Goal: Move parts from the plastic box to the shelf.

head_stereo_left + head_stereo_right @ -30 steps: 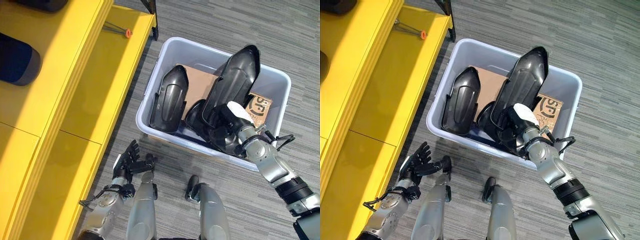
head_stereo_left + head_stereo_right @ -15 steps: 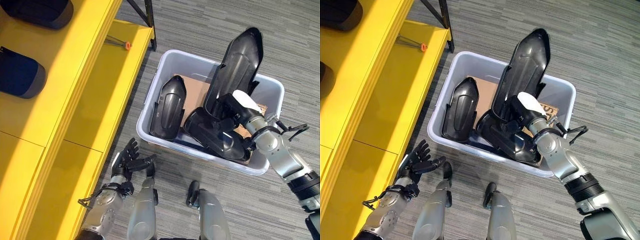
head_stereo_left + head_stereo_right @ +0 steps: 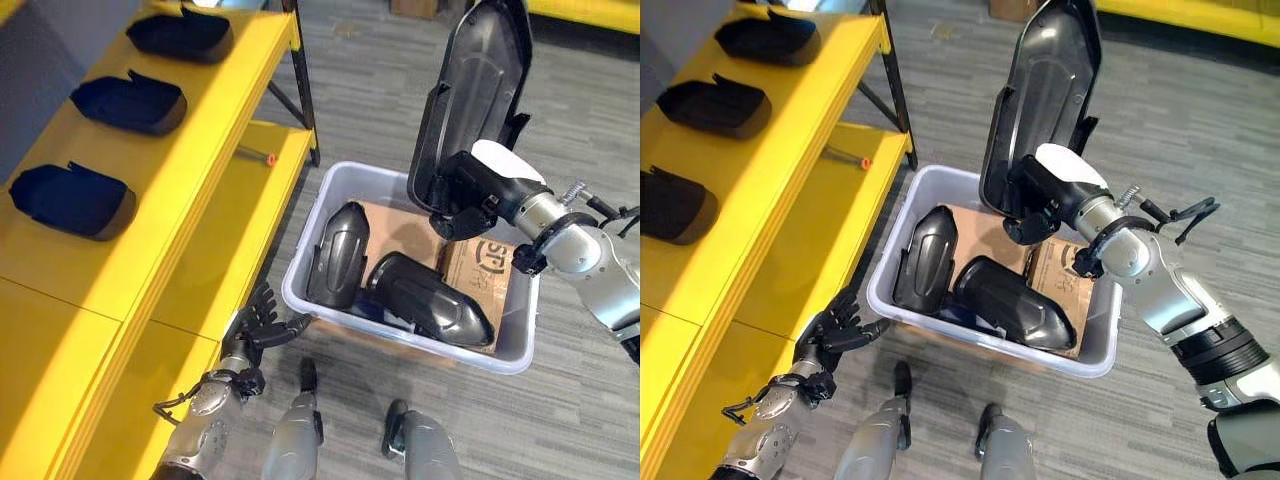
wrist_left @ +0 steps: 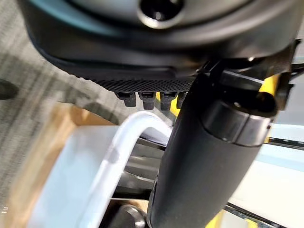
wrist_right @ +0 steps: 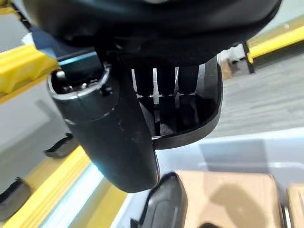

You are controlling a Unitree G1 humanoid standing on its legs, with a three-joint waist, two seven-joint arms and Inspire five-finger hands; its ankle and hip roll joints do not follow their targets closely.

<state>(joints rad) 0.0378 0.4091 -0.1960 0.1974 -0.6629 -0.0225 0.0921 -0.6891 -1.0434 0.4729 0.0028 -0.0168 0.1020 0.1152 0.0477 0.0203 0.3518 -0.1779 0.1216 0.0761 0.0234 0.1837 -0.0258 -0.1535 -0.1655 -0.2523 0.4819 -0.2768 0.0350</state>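
My right hand [image 3: 468, 196] is shut on a long black shell part [image 3: 470, 90], which it holds upright in the air above the pale plastic box [image 3: 400, 345]. Its thumb [image 5: 114, 137] presses the part's lower edge [image 5: 190, 109]. In the box lie two more black shell parts, one at the left [image 3: 335, 255] and one across the middle [image 3: 430, 300], on brown cardboard [image 3: 490, 265]. The yellow shelf [image 3: 190, 150] stands to the box's left. My left hand [image 3: 258, 325] hangs open, low by the box's near left corner [image 4: 118, 152].
Three black parts rest in a row on the upper yellow shelf board: near [image 3: 70, 200], middle [image 3: 130, 100], far [image 3: 180, 35]. A thin tool with an orange tip [image 3: 262, 157] lies on the lower board. Grey carpet surrounds the box.
My right hand has raised the long part out of the box and well above it. The camera has tipped up, bringing more of the shelf into view. My left hand has risen a little.
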